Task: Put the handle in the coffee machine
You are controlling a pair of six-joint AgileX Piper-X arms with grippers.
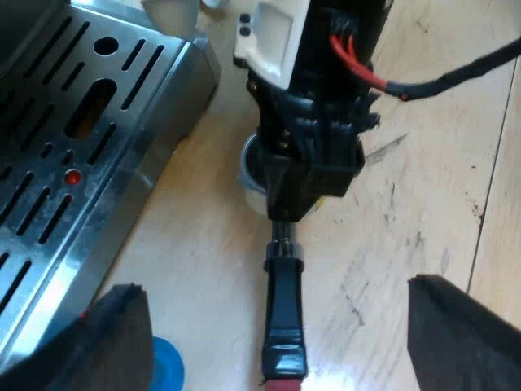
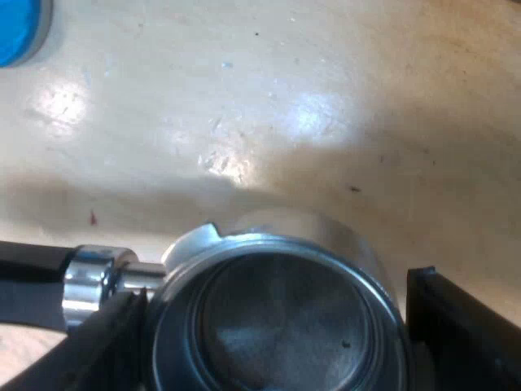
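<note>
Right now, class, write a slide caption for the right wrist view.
Right gripper, fingers flanking the metal holder on the table.

One machine (image 1: 73, 122) with one red dot (image 1: 73, 177) on its grille. One worktop (image 1: 423, 187). One holder (image 2: 277, 326) with one handle (image 1: 285, 309). One blue tamper (image 1: 167, 366). Two grippers, left gripper (image 1: 274, 285) and right gripper (image 2: 277, 287), two fingers (image 1: 464, 334) each.

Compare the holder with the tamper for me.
The holder is metal with a dark, red-tipped handle; the tamper is blue. The holder is long, its basket under the right claw; the tamper looks round and sits apart, by a corner of the machine. Neither is in the machine.
</note>
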